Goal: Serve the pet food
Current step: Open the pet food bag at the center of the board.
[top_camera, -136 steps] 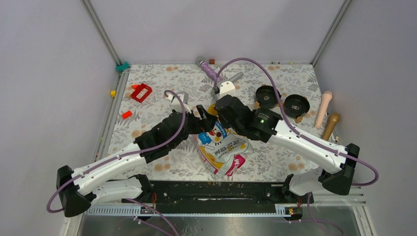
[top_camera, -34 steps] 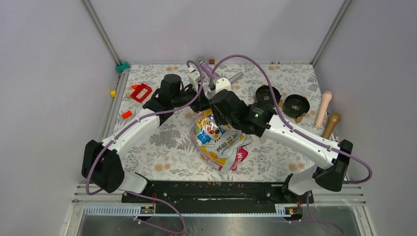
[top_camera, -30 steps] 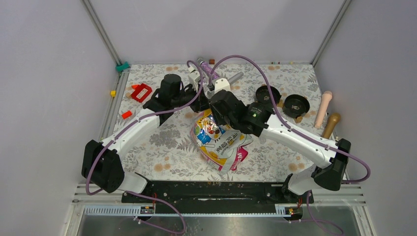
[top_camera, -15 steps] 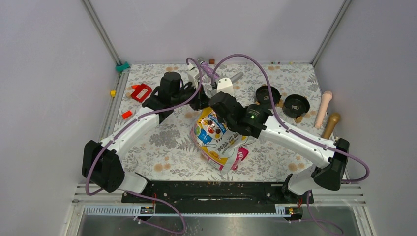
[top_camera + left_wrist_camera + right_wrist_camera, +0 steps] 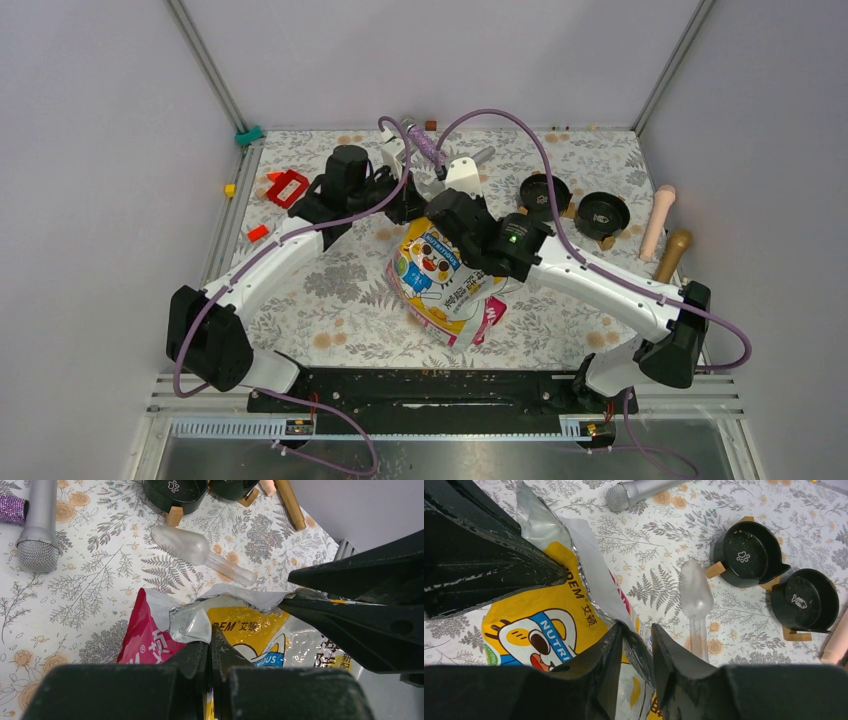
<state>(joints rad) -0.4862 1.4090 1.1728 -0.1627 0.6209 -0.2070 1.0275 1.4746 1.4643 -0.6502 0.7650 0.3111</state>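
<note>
The glossy yellow-white-magenta pet food bag lies mid-table with its top end raised toward the far side. My left gripper is shut on the bag's top edge, at the silver lining in the left wrist view. My right gripper pinches the other side of the same edge, with a fold of the bag between its fingers. The cartoon face faces up. No kibble shows. Two round black bowls stand to the right of the bag.
A clear plastic scoop lies between the bag and the bowls. A silver microphone lies at the far side. A red object sits far left. A pink and a gold cylinder lie at the right edge.
The left arm moved a little toward the far side and took the bag's top. In the last second the right gripper shifted slightly, so the face shows more.
</note>
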